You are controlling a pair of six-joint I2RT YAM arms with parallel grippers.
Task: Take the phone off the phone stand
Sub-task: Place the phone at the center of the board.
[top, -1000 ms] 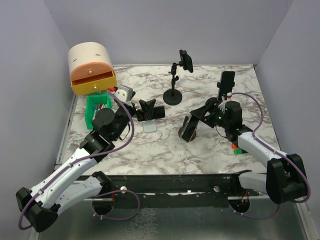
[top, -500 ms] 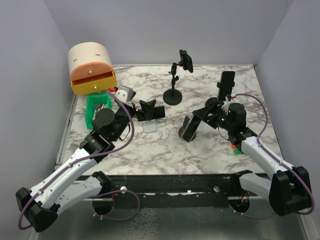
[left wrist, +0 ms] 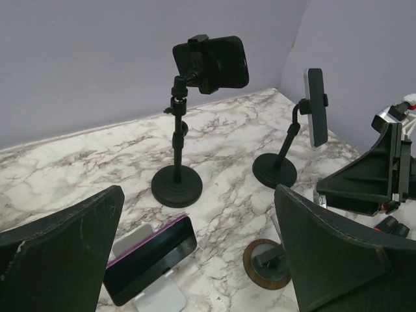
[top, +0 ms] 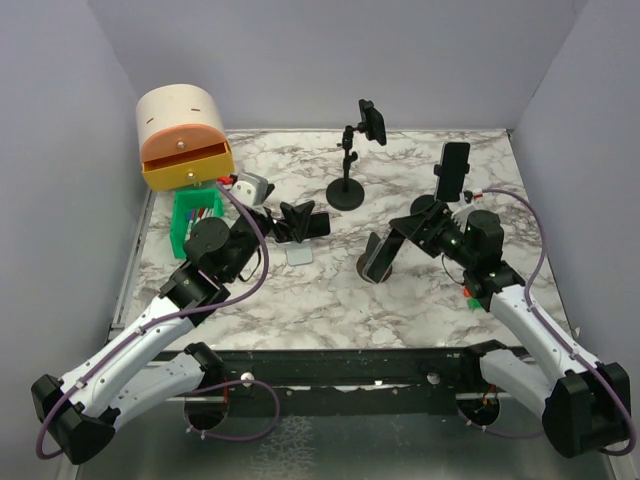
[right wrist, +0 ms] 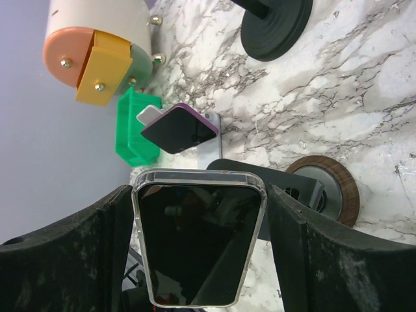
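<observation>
Right claw clamped across the width of a clear-cased phone beside its stand, near the middle of the tabletop.
Phone's long axis ran along the fingers, its far end at the stand's dark cradle; whether it had cleared that could not be told. Left claw hung open, farther off. Four phones and four stands in all.

Phone: glossy black glass, clear smooth plastic case.
Table: smooth marble-patterned top.
Stand base, beside phone: wood-look rim.
Left gripper fingers: matt black, scuffed.
</observation>
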